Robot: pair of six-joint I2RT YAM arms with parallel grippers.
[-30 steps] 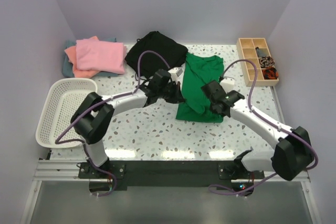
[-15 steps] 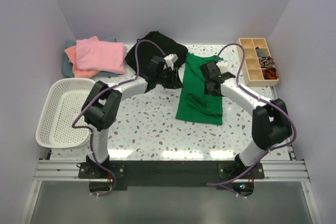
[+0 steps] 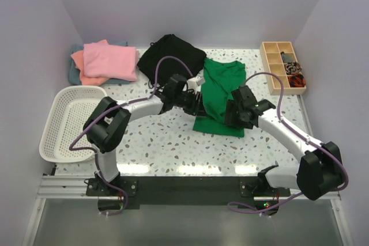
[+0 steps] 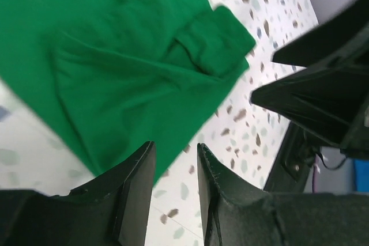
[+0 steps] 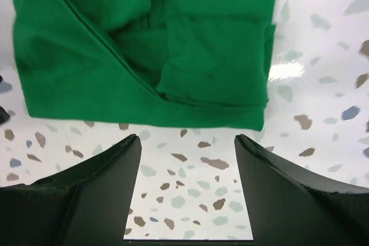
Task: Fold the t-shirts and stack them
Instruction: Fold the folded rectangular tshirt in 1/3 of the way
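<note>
The green shirt (image 3: 222, 82) lies lengthwise in the middle of the table (image 3: 167, 142), folded narrow, neck end toward the back wall. From above, both wrists cover part of its near half, so the hem line there is hard to follow. In the left wrist view the green shirt (image 4: 115, 73) runs off the top and left edges. A dark blurred shape (image 4: 323, 84) fills the right side, and it is my right gripper.

The left gripper (image 3: 199, 101) hangs at the shirt's left edge. Its fingers (image 4: 174, 148) stand a narrow gap apart with speckled tabletop showing between them, holding nothing. The right gripper (image 3: 233, 110) is over the near hem, and its fingers (image 5: 187, 142) are spread wide over bare table just short of the cloth (image 5: 144, 44).

The shirt's far left corner lies just beside a black garment (image 3: 170, 53). A wooden tray (image 3: 282, 67) sits apart to the right.

At the back left, the pink shirt (image 3: 109, 61) tops the salmon shirt (image 3: 78, 59) and the grey-teal shirt (image 3: 72, 74), which is mostly buried. A white basket (image 3: 69, 122) sits on the left, with open tabletop between it and the shirt.
</note>
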